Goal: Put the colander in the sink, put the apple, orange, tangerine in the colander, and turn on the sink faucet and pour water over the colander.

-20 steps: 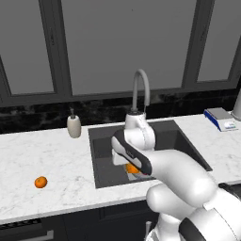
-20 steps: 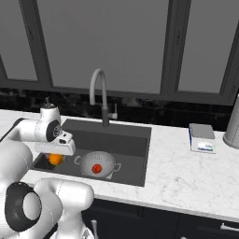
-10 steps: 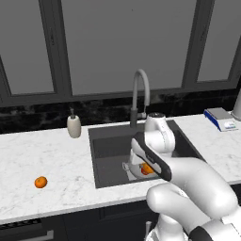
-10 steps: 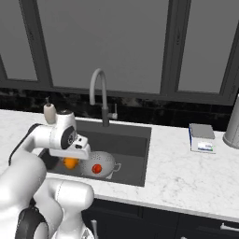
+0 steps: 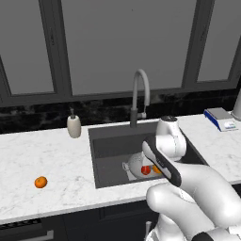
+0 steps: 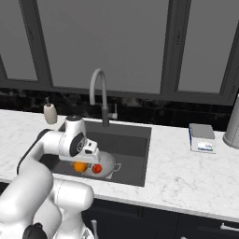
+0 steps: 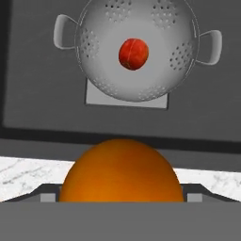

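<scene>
A cream soap bottle point(image 5: 73, 126) stands left of centre on the white marble counter point(image 5: 28, 157); a blue-edged kitchen scale point(image 6: 202, 138) lies at right.

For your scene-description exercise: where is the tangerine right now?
The tangerine lies alone on the white marble counter in the left base view, left of the sink and nearer the front edge than the soap bottle.

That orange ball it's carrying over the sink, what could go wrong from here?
1. In the hand view the orange sits over the sink's near edge, short of the colander. Let go there, it might miss the bowl and land on the sink floor or the counter.
2. The apple lies at the bowl's centre, so a dropped orange could bounce off it.
3. The tangerine waits far left on the counter and could roll when nudged.
</scene>
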### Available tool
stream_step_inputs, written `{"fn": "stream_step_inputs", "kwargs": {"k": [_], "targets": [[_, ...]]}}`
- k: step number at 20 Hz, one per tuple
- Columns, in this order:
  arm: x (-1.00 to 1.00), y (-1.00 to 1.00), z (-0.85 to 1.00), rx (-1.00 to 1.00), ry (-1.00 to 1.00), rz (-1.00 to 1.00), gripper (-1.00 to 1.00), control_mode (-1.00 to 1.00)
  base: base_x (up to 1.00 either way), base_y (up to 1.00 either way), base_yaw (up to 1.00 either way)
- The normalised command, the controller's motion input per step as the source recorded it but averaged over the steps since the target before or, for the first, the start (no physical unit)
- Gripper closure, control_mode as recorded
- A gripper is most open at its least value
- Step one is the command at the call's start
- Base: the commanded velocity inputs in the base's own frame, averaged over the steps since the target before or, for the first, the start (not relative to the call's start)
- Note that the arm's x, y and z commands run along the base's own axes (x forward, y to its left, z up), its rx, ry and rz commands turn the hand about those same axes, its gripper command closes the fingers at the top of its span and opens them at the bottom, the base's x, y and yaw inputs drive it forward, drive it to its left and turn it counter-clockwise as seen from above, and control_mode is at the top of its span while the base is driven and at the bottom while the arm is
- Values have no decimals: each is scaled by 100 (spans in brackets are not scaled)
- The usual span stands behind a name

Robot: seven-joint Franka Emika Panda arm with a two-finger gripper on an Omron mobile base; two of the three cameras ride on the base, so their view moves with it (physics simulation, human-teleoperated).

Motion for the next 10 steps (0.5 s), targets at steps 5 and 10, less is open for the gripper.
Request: {"fn": "stream_step_inputs", "kwargs": {"k": [5,10], "targets": [[5,-26,-14,0,-4,0,100,-100,0,0,0],[35,-1,-6,0,-3,0,100,-100,0,0,0]]}}
